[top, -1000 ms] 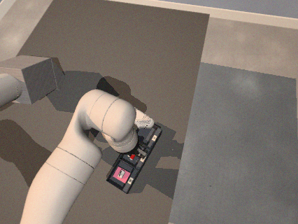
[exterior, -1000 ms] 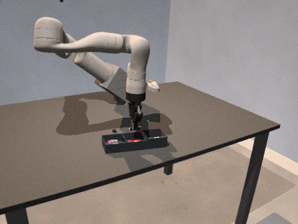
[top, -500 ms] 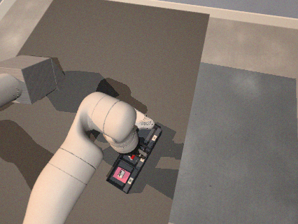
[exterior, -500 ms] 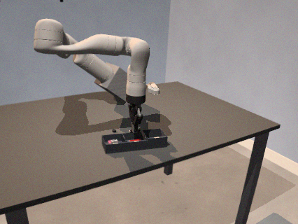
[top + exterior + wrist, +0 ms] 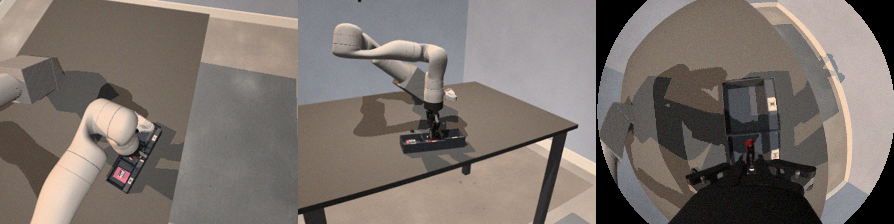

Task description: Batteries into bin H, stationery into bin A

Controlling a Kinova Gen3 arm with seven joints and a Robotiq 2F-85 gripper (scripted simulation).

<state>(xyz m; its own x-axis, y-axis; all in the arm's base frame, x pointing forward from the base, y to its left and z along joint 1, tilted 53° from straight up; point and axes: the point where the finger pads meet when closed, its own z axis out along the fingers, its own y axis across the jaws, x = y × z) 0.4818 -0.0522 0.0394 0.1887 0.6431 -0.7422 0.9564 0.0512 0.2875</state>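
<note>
Dark tray (image 5: 413, 146) on counter (image 5: 508, 115), pink item (image 5: 121, 173) in its end compartment, end effector (image 5: 434, 134) over middle compartment, gripping small red item (image 5: 749, 143)

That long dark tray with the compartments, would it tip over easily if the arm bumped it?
Probably not. The tray is low, long and flat on the table, so a nudge would likely slide it. The gripper, shut on a small red-tipped thing, is down among its compartments, so a sideways catch might drag it.
</note>
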